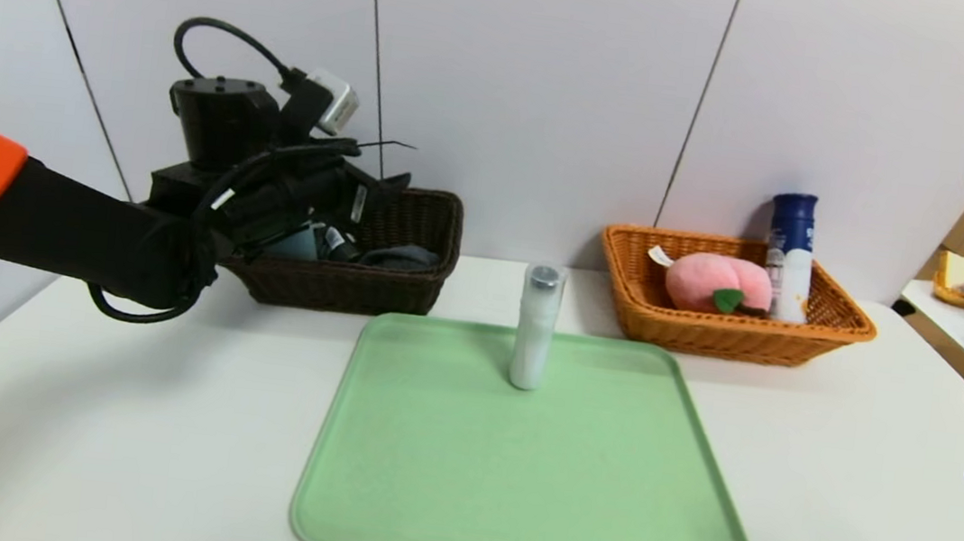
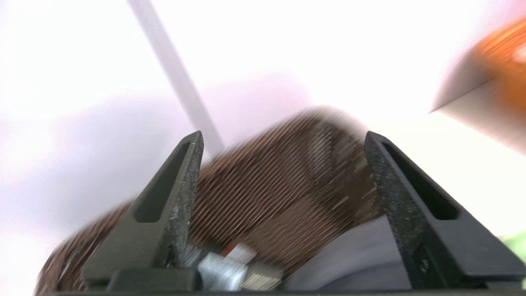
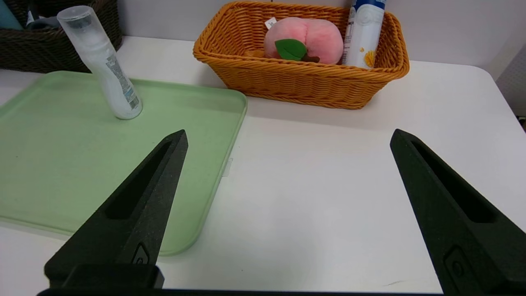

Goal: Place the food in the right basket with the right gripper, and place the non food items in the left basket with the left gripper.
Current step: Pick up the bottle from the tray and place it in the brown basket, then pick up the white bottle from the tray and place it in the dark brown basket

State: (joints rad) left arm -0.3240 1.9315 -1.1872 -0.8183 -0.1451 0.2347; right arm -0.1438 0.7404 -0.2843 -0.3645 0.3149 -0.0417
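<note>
White counter against a grey wall. One slim bottle stands on the green tray, mid-counter. Left pincer, spread and empty, hovers over the dark basket at the far left; a sideways approach could topple the bottle. Right pincer rests spread near the right edge.

My tray is pale green on the white table. Orange-tan woven basket; dark brown woven basket.

Head high, facing wall; right wrist low — both share tray.
</note>
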